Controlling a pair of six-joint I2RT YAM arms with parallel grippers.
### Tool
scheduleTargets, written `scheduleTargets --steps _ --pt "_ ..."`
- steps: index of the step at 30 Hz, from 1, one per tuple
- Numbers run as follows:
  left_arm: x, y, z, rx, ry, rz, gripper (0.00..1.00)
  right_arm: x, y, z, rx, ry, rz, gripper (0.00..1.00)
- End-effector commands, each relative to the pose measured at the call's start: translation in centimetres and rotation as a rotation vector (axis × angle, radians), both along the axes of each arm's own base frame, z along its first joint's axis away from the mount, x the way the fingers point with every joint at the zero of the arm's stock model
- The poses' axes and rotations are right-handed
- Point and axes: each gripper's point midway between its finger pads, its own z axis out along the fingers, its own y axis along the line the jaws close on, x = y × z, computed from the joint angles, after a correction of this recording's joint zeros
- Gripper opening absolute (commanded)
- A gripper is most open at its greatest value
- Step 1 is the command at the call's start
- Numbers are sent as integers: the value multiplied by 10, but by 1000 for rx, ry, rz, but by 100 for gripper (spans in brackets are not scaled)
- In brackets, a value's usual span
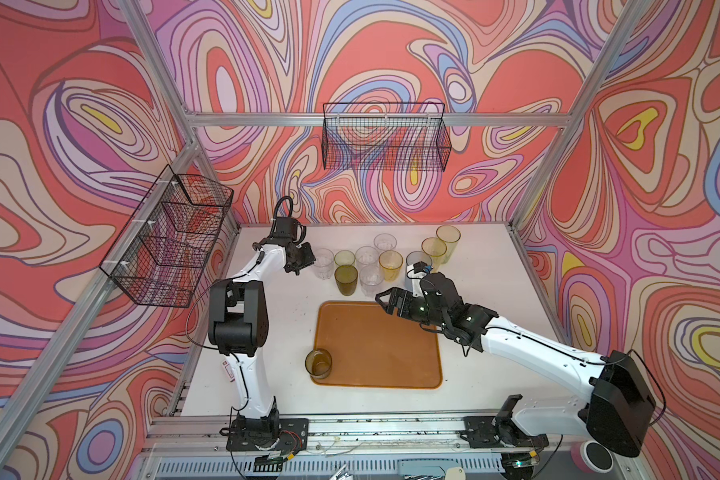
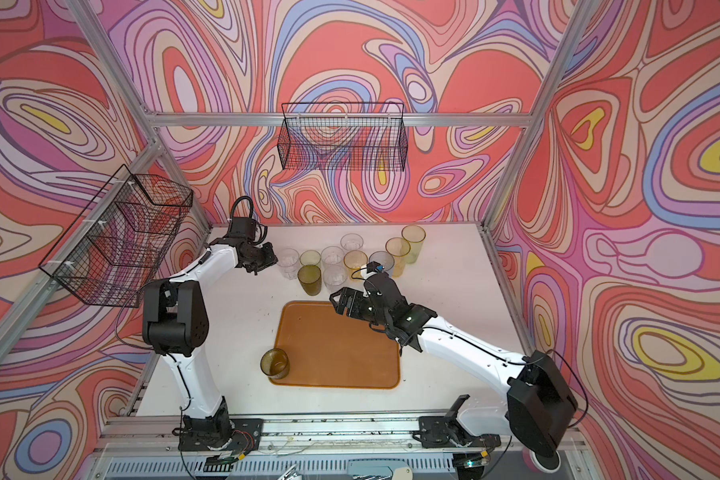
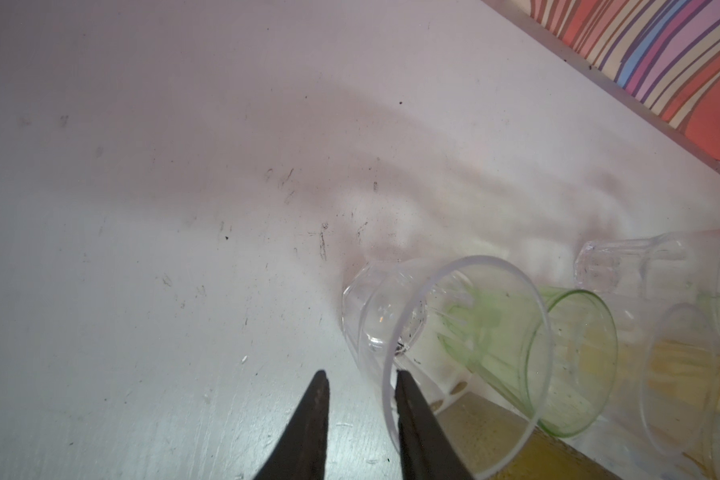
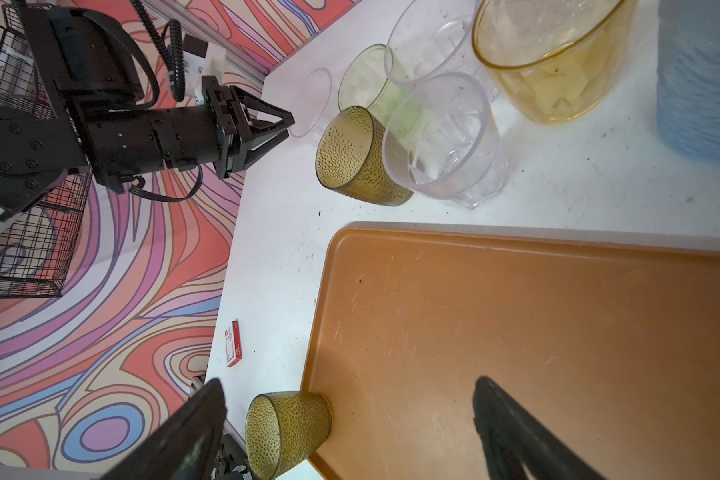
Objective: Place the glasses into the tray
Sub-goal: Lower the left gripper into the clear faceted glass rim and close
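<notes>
L pincer [image 3: 360, 374] is seen part-open, jaws a narrow gap apart, set astride the rim of a clear faceted plastic tumbler [image 3: 375, 307]. One jaw is inside the rim and one outside; the wall is not yet clamped. This tumbler is stood at the 9 o'clock end of the glass cluster [image 1: 390, 266], ten in all, grouped on the white table [image 1: 474, 332] at 12 o'clock of the flat orange-brown tray [image 1: 383, 349]. R pincer [image 4: 350, 381] is held wide apart & empty over the tray's 12 o'clock edge. One short olive dimpled glass [image 1: 319, 363] is stood upright at the tray's 7 o'clock corner.
</notes>
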Motion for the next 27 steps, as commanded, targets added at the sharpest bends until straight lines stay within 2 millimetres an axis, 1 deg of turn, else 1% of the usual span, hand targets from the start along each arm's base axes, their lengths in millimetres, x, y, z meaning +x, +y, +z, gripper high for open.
scheduleTargets --steps 1,8,21,27 --pt "7 7 -5 22 10 10 29 0 -4 -4 2 2 -12 96" --pt "9 6 -9 26 25 -1 27 0 -4 -7 -5 7 -12 95" --pt "9 4 -15 58 58 -21 16 0 -5 -11 -12 11 -15 95" --pt "7 7 -14 84 63 -22 13 -1 -6 -12 -15 11 -13 96"
